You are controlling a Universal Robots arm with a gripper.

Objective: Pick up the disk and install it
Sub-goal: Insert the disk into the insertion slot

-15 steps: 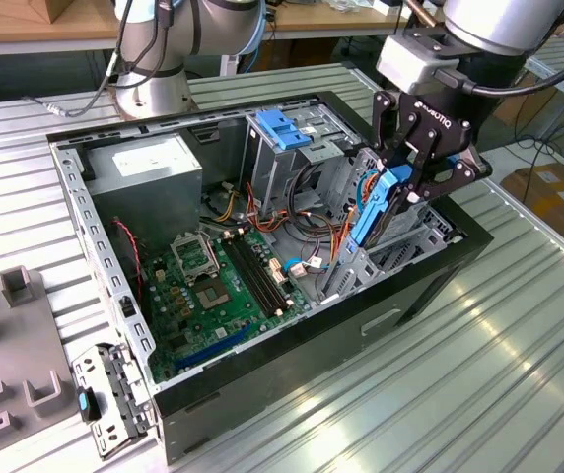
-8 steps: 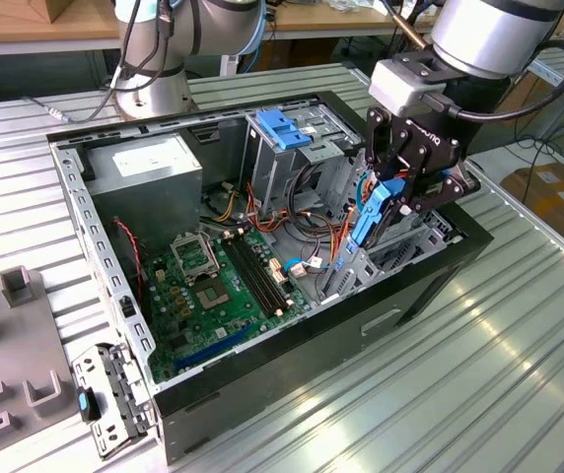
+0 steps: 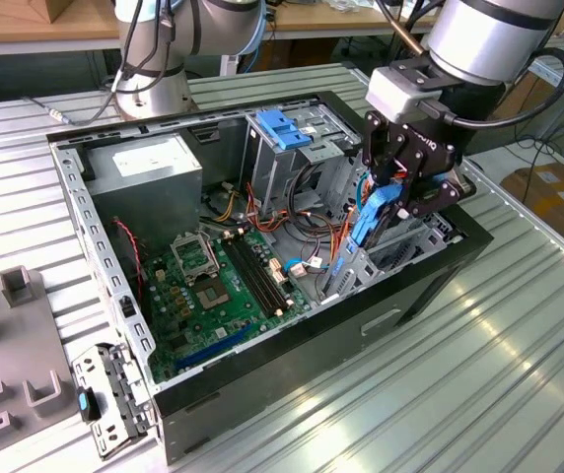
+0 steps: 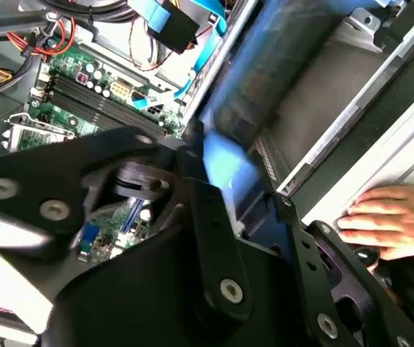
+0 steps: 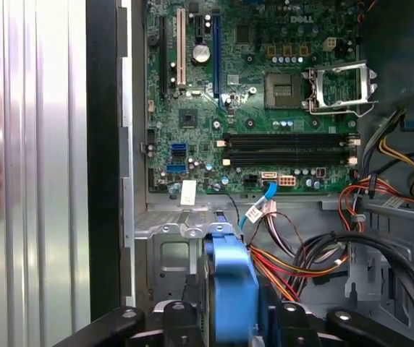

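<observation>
Closest to us in the exterior view is the ribbed metal surface (image 3: 440,394), and we count one open computer case (image 3: 292,365) lying on it. Inside the case we count one green motherboard (image 3: 213,286), one grey box (image 3: 154,172) with a white sticker in the far corner, and one blue latch (image 3: 282,128) on top of the drive cage. One grey fixture (image 3: 16,384) sits on the surface at the exterior view's left. We count two robot arms: the working arm (image 3: 479,39) above the end of the case toward the exterior view's right, and the base of a second arm (image 3: 154,59) behind the case. In the second wrist view one hand (image 4: 388,217) lies on the surface just beside the case.

We see one disk (image 3: 371,212). The end effector (image 3: 392,192) pinches it from both sides, its black fingers pressed against the flanks. It hangs upright, on edge, over the drive bay at that same end of the case, its lower end down among the bay's metal; we cannot tell whether it touches. What shows of it is mostly bright blue plastic: a long blue rail in the exterior view, and in the first wrist view the disk (image 5: 230,278) shows a rounded blue end between the fingers. In the second wrist view it is a blur of blue and dark grey.
</observation>
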